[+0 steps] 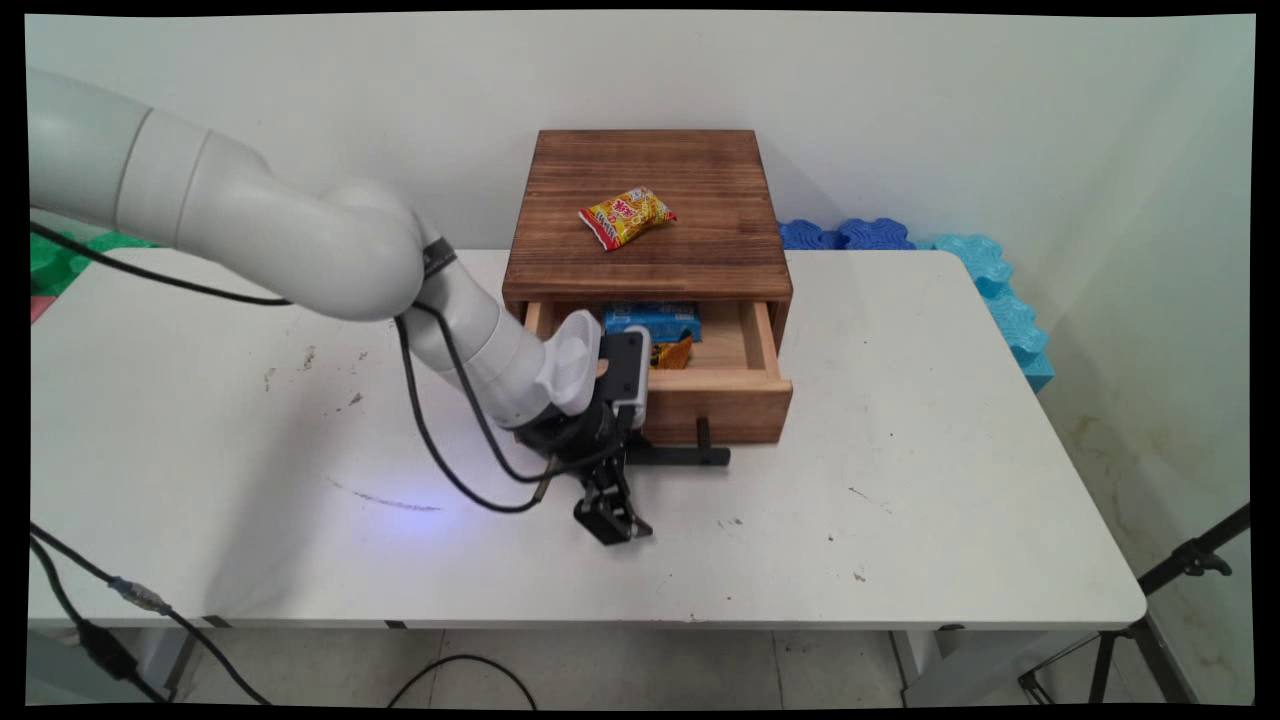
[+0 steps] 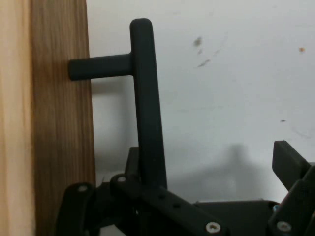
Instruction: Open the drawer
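A wooden box (image 1: pixel 650 200) stands at the back middle of the white table (image 1: pixel 950 480), with its drawer (image 1: pixel 720 400) pulled out. The drawer's black bar handle (image 1: pixel 685 456) (image 2: pixel 146 103) sticks out in front. My gripper (image 1: pixel 612 522) (image 2: pixel 209 164) is open, low over the table at the handle's left end. In the hand view the bar runs right beside the left finger, and the right finger (image 2: pixel 290 164) stands far off it. Nothing is held. A yellow-red snack packet (image 1: pixel 627 217) lies on the box top. Inside the drawer are a blue packet (image 1: pixel 650 320) and an orange one (image 1: pixel 673 352).
Blue foam tiles (image 1: pixel 985 275) lie along the table's back right edge, and green ones (image 1: pixel 60 260) at the far left. A black tripod (image 1: pixel 1185 570) stands on the floor at the lower right. Black cables (image 1: pixel 440 450) hang from the arm over the table's left half.
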`<state>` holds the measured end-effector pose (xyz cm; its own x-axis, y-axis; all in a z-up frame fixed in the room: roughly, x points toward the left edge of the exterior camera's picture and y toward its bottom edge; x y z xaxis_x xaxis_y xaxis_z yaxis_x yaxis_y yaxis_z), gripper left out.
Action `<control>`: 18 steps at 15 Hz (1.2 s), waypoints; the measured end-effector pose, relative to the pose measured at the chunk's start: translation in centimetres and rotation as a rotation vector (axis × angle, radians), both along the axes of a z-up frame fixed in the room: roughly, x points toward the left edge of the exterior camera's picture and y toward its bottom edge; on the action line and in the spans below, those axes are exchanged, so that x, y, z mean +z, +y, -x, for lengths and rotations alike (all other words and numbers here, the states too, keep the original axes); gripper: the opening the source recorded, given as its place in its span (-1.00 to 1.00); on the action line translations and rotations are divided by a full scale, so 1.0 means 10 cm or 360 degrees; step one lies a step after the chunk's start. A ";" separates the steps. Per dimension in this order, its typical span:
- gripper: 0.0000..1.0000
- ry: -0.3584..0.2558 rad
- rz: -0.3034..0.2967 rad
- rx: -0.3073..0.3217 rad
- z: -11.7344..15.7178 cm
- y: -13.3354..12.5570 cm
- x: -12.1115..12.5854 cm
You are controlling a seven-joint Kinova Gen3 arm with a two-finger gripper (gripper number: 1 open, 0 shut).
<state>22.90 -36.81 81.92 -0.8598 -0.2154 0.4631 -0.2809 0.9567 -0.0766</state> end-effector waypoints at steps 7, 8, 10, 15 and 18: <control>1.00 0.0009 -0.0018 -0.0044 0.12 0.42 0.05; 1.00 0.0011 -0.0021 -0.0052 0.13 0.48 0.06; 1.00 0.0016 -0.0027 -0.0068 0.15 0.59 0.09; 1.00 0.0024 -0.0041 -0.0095 0.18 0.79 0.13; 1.00 0.0029 -0.0047 -0.0105 0.18 0.88 0.15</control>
<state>21.07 -27.97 83.41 -0.8641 -0.1723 0.4729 -0.2182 0.9749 -0.0435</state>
